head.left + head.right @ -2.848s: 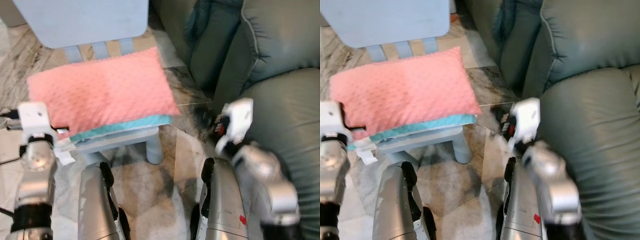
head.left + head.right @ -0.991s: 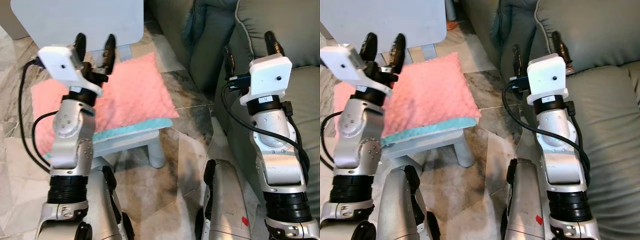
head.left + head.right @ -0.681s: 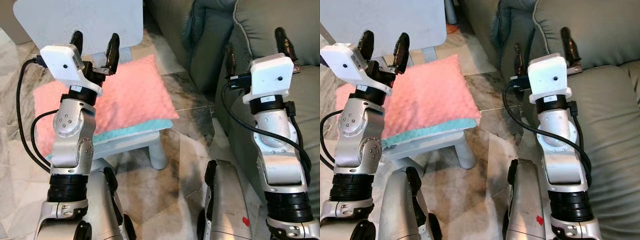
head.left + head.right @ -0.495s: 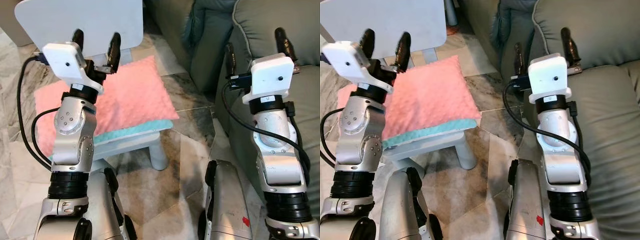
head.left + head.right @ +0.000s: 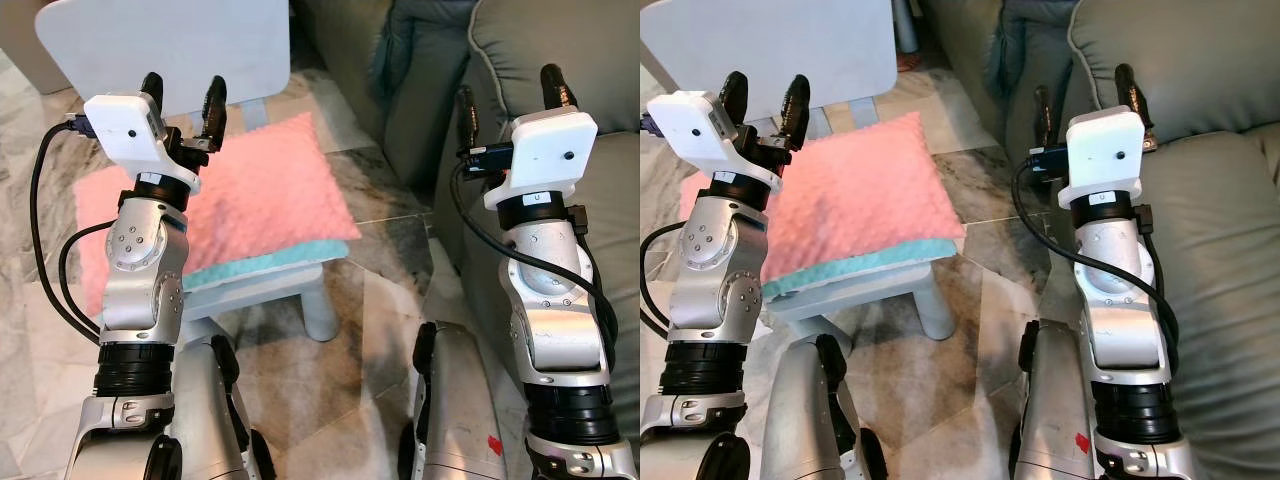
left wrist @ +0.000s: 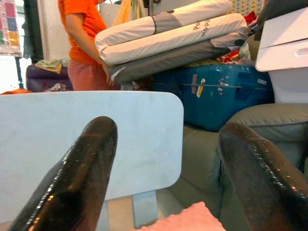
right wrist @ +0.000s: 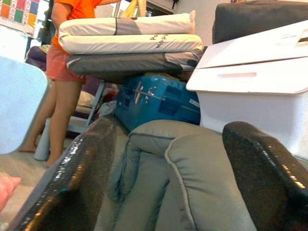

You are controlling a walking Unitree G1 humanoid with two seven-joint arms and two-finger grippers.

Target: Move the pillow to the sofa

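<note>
A pink pillow (image 5: 250,190) with a teal underside lies on the seat of a small pale-blue chair (image 5: 170,45) ahead and to my left. My left gripper (image 5: 181,102) is raised above the pillow's near-left part, fingers open and empty, pointing at the chair back (image 6: 86,139). A grey-green sofa (image 5: 600,60) stands to my right. My right gripper (image 5: 512,98) is held up open in front of the sofa's cushions (image 7: 192,183), holding nothing.
Marble floor (image 5: 350,330) lies between chair and sofa. In the wrist views a person in an orange top (image 6: 82,33) stands beyond the chair, by a blue suitcase (image 6: 216,91) with stacked rolled mats, and a white storage box (image 7: 260,67) sits behind the sofa.
Both arms rose from hanging low to raised in front of me. Over the last half second the left gripper's fingers narrowed a little. The pillow has not moved.
</note>
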